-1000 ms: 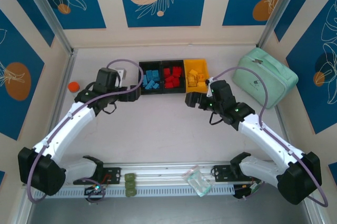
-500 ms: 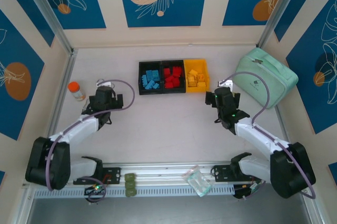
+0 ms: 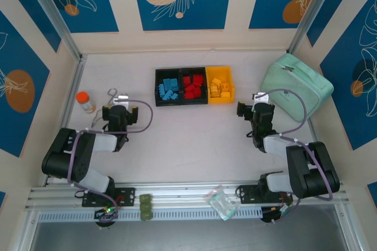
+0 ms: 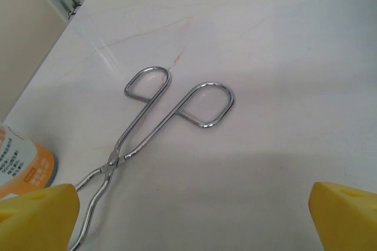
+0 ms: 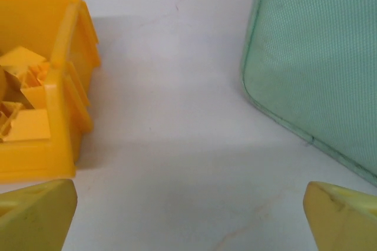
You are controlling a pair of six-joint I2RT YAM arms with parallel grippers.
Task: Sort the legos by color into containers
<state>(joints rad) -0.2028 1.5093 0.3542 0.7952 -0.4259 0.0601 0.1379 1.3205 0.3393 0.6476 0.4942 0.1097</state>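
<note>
The table (image 3: 188, 139) carries the containers (image 3: 181, 103) mid-way along its far edge. The left gripper (image 3: 119, 109) and right gripper (image 3: 255, 109) flank them, jaws spread, empty. The legos (image 3: 192, 86) lie binned by color, so sorting looks done; only parking remains.

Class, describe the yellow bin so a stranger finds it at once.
On the white table, a row of three joined bins sits near the back wall. The yellow bin, holding yellow legos, is its right end, nearest the mint pouch; the other two are black.
</note>
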